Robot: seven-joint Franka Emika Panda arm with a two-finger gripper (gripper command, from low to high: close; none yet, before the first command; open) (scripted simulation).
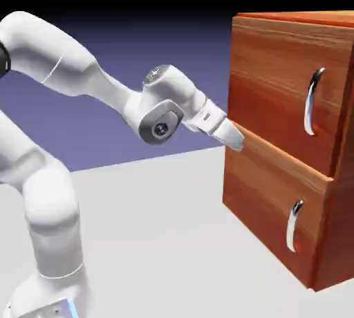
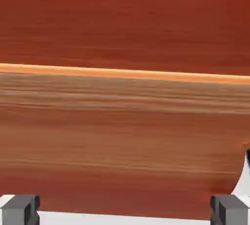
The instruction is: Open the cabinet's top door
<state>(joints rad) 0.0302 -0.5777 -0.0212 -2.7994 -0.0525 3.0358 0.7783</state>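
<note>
The reddish-brown wood-grain cabinet (image 1: pixel 340 206) stands at the right of the exterior view. Its top door (image 1: pixel 266 78) is the upper panel, shut flat, with a long curved silver handle (image 1: pixel 313 102) near its right side. My gripper (image 1: pixel 234 138) is at the cabinet's front left edge, level with the seam between the two panels and far left of that handle. In the hand view the cabinet's wood (image 2: pixel 125 141) fills the picture, crossed by a pale seam (image 2: pixel 125 74). My gripper (image 2: pixel 125 214) is open, its grey fingertips (image 2: pixel 19 209) wide apart with nothing between them.
The shorter lower panel (image 1: pixel 266 202) carries a smaller silver handle (image 1: pixel 294 225). The cabinet rests on a pale grey floor (image 1: pixel 159 240). My white arm (image 1: pixel 76 68) stretches in from the left.
</note>
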